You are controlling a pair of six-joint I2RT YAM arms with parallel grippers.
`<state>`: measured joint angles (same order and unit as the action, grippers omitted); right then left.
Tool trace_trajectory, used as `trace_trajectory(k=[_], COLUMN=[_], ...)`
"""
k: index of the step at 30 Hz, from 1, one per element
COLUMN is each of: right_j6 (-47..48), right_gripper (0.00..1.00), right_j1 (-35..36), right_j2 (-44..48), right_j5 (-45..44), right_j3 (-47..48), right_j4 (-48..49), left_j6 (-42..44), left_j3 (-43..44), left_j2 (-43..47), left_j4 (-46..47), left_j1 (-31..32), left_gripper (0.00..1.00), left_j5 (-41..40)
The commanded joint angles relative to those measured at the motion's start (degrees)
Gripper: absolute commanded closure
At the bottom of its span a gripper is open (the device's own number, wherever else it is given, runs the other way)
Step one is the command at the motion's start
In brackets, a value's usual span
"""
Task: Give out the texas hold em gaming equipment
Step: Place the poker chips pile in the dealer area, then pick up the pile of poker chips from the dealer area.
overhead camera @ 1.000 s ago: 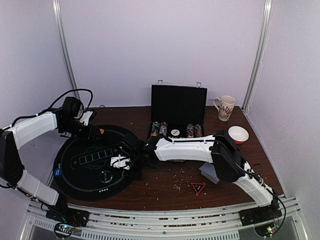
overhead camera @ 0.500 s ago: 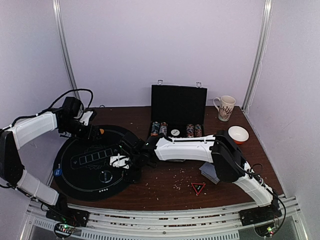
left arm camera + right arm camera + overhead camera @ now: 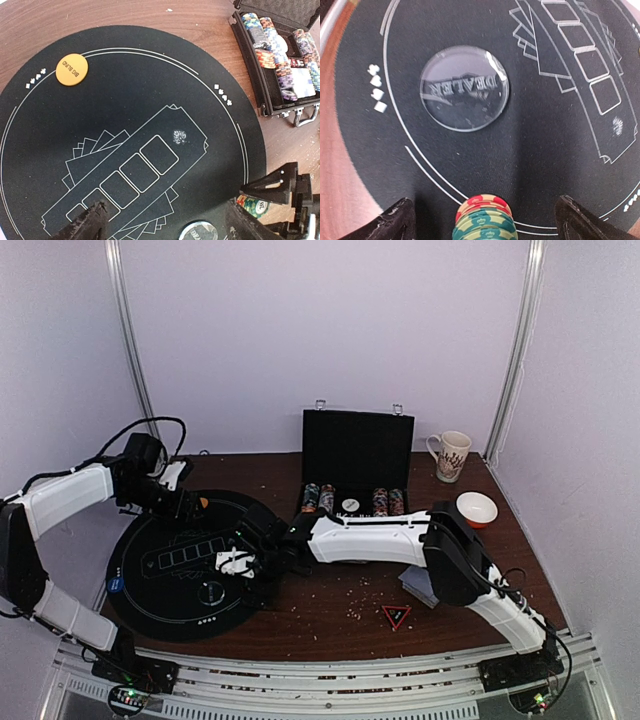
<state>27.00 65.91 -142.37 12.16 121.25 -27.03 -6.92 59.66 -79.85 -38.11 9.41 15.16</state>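
In the right wrist view a short stack of teal and red poker chips (image 3: pixel 483 217) stands on the edge of the black round mat (image 3: pixel 530 150). My right gripper (image 3: pixel 487 225) is open around the stack, each finger well apart from it. A clear dealer button (image 3: pixel 464 88) lies flat just beyond. My left gripper (image 3: pixel 162 227) hangs open over the mat's printed card boxes with nothing between its fingers. An orange Big Blind disc (image 3: pixel 71 69) rests near the mat's far rim. From above, the right gripper (image 3: pixel 245 565) is at mid-mat and the left gripper (image 3: pixel 185 502) at the back.
An open black case (image 3: pixel 355 455) with rows of chips stands right of the mat, towards the back. A grey-blue card deck (image 3: pixel 416 585) and a red triangle (image 3: pixel 396 616) lie in front of the right forearm. A patterned mug (image 3: pixel 452 455) and a bowl (image 3: pixel 477 508) sit at back right. Crumbs dot the brown table.
My right gripper has slid slightly left over the mat and its jaws have spread wider. The left arm has stayed in place.
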Motion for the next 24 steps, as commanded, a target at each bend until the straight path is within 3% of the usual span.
trace_trajectory(k=[1,6,10,19,24], right_j6=[-0.78,-2.32,-8.83,-25.90,-26.04], right_gripper=[0.00,0.00,0.00,0.00,0.00], right_j1=[0.47,-0.23,-3.50,-12.49,-12.89], right_j2=[7.25,16.44,25.38,44.17,48.36], right_j5=[3.58,6.80,4.63,-25.84,-27.98], right_j3=[0.68,-4.02,-12.87,-34.80,-43.01], right_j4=[0.40,-0.11,1.65,4.22,5.42], left_j6=[0.98,1.43,-0.64,-22.25,-30.35], left_j3=[1.28,2.16,3.35,5.34,6.84], left_j2=[1.95,2.99,3.30,-1.13,-7.82], left_j4=[0.05,-0.22,-2.16,-4.96,-4.91], left_j1=[-0.36,0.14,3.92,31.84,39.34], left_gripper=[0.18,0.02,0.02,0.02,0.02], left_j5=[-0.77,1.48,-0.71,-18.77,-26.11])
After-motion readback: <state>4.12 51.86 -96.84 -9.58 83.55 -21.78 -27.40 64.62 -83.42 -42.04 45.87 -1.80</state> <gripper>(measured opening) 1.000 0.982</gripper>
